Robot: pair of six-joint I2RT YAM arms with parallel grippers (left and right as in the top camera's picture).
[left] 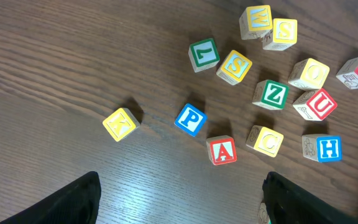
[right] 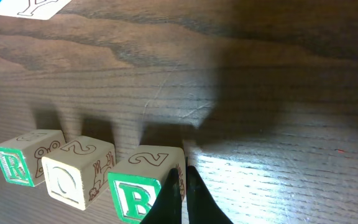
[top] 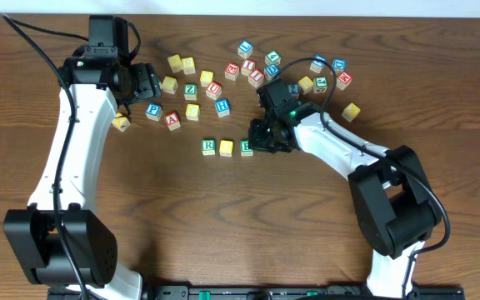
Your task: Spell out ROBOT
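the row: green R block [top: 209, 147], yellow O block [top: 226, 147] and green B block [top: 247, 148] are lined up left to right around mid-table, so it reads R-O-B. They're close, but they're not actually touching.
right gripper [right: 183, 186]: down low at the right end of the row. The fingers are pressed together with nothing between them. The tips are right up against the right edge of the green B block, though the wrist view doesn't show for sure that they touch it.
left gripper [left: 180, 186]: hanging over the loose pile on the far left side, fingers spread wide apart and holding nothing.
under the left gripper: yellow K block [left: 120, 123] sits off on its own to the left. The blue P block [left: 190, 119] has the red A block [left: 222, 150] just beside it. Further right are the yellow C block [left: 266, 140], blue H block [left: 323, 148], red U block [left: 316, 104] and green Z block [left: 271, 94].
maybe another O: pale yellow block [left: 309, 73] right next to the red U block. The letter looks like an O, but the face is angled, so I'm not certain.
far right pile [top: 252, 71]: a bunch of blue, red and green blocks beyond the right arm, letters too small to read from overhead.
stray: lone yellow block [top: 352, 111] to the right of that arm.
surface: dark wood table [top: 223, 217].
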